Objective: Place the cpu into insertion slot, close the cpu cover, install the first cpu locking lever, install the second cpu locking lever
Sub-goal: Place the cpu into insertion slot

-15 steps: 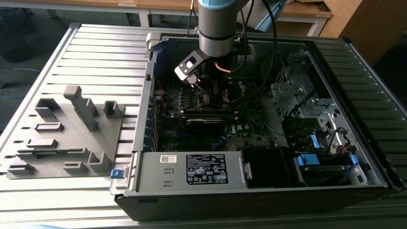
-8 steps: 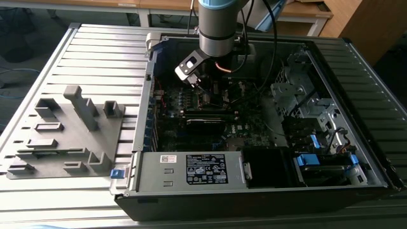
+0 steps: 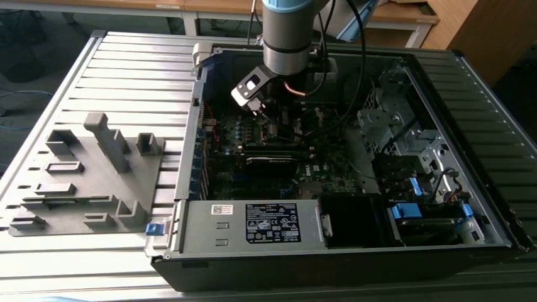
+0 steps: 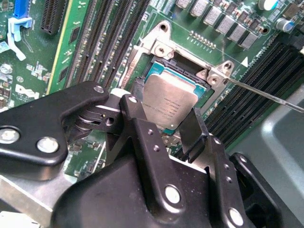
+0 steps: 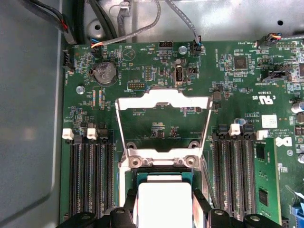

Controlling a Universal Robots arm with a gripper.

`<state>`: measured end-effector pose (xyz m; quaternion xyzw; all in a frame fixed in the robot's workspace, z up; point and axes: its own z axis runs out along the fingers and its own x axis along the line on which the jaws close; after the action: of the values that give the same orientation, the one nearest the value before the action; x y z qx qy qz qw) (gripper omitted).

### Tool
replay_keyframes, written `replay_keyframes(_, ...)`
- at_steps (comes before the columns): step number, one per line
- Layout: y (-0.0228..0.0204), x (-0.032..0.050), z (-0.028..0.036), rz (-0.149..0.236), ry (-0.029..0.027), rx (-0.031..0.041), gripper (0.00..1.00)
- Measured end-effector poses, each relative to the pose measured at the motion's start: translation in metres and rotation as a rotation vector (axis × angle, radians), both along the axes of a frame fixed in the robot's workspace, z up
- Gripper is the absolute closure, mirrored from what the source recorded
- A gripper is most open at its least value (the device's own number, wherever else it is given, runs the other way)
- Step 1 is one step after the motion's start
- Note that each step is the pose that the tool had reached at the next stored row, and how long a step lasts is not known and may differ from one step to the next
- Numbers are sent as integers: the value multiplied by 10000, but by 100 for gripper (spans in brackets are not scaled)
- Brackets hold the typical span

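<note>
Placement of the chip (image 4: 171, 95) is judged in hand: it is pinched by two edges in the gripper (image 4: 165, 103) right at the socket (image 4: 159, 71), whose cover (image 5: 135, 102) stands open, and level, square seating is called for.

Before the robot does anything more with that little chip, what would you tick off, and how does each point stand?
1. The cpu cover is flipped up, off the socket: ok.
2. The cpu sits between the fingers of the pincer: ok.
3. The cpu is lined up over the insertion slot: ok.
4. The cpu is seated flat in the slot: cannot tell.
5. The thin locking lever is swung out beside the socket: ok.
</note>
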<state>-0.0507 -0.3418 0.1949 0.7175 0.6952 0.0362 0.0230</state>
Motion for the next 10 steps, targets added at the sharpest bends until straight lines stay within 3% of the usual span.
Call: replay_keyframes(10, -1, 0, -16, 1, 3, -5, 46)
